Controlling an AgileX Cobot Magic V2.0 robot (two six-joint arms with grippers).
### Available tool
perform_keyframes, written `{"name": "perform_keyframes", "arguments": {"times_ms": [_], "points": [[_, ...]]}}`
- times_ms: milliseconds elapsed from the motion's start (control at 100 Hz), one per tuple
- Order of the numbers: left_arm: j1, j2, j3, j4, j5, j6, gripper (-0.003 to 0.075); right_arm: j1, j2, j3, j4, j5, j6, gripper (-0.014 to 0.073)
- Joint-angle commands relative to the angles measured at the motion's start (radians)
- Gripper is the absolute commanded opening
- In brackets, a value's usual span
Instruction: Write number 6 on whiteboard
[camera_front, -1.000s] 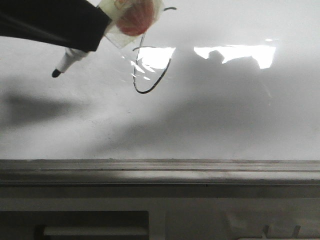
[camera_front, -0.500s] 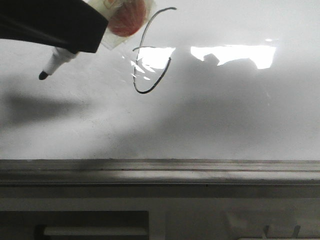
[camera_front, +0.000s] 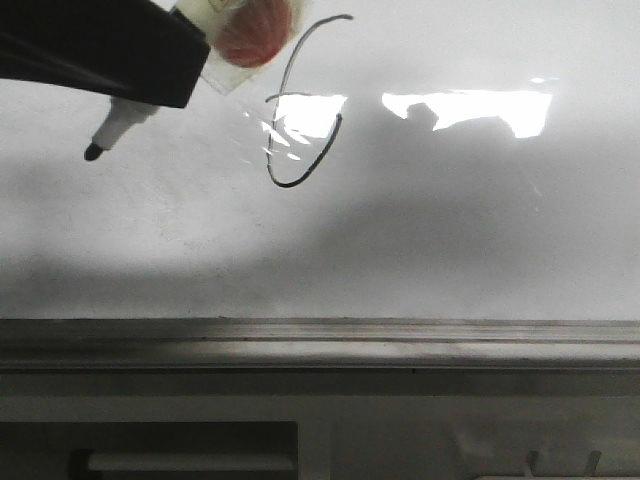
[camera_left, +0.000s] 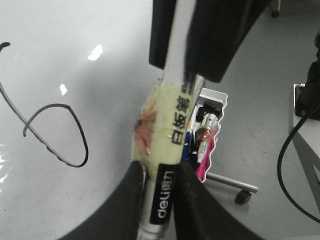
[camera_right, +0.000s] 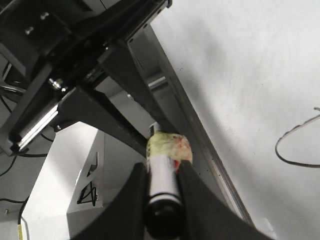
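Observation:
The number 6 is a thin black line on the whiteboard, partly across a glare patch. It also shows in the left wrist view and the right wrist view. My left gripper is shut on a white marker wrapped in yellowish, red-stained tape. The marker's black tip points down-left, well left of the 6. My right gripper is shut on the marker's black back end; it is out of the front view. I cannot tell whether the tip touches the board.
A grey metal ledge runs along the board's lower edge. Bright glare patches lie right of the 6. A white wheeled tray of pens stands on the floor beyond the board. A white stand sits below the ledge.
The left gripper and marker have moved left and slightly down, away from the 6, uncovering its top stroke. The 6 itself is unchanged.

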Motion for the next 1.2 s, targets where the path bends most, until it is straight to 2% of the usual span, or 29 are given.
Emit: {"name": "perform_keyframes", "arguments": {"times_ms": [0, 80, 230, 320, 530, 620, 680, 770, 1030, 1190], "points": [[-0.003, -0.008, -0.028, -0.062, -0.047, -0.029, -0.002, 0.001, -0.019, -0.036, 0.058, -0.011, -0.01, 0.0001], [-0.003, -0.01, -0.028, -0.062, -0.05, -0.029, -0.002, 0.001, -0.019, -0.036, 0.058, -0.01, -0.01, 0.0089], [-0.003, -0.024, -0.028, -0.061, -0.08, -0.041, -0.002, -0.021, -0.019, -0.036, 0.029, -0.01, -0.012, 0.0332], [-0.003, -0.051, -0.022, -0.059, -0.125, -0.085, -0.002, -0.063, -0.021, -0.036, 0.017, 0.0, -0.012, 0.0404], [-0.003, -0.193, 0.067, -0.087, -0.345, -0.282, -0.002, -0.215, -0.073, -0.033, 0.017, 0.1, -0.012, 0.0405], [-0.003, -0.253, 0.124, -0.185, -0.441, -0.33, -0.002, -0.258, -0.117, -0.023, 0.017, 0.112, -0.012, 0.0405], [-0.003, -0.275, 0.158, -0.299, -0.517, -0.33, -0.002, -0.27, -0.151, -0.007, 0.017, 0.103, -0.012, 0.0405], [-0.003, -0.281, 0.196, -0.388, -0.61, -0.33, -0.002, -0.273, -0.203, 0.032, 0.017, 0.059, -0.012, 0.0405], [-0.003, -0.193, 0.212, -0.398, -0.716, -0.326, -0.002, -0.273, -0.328, 0.176, 0.017, -0.072, -0.012, 0.0405], [-0.003, -0.132, 0.206, -0.361, -0.711, -0.322, -0.002, -0.273, -0.348, 0.226, 0.017, -0.096, -0.012, 0.0405]]}}
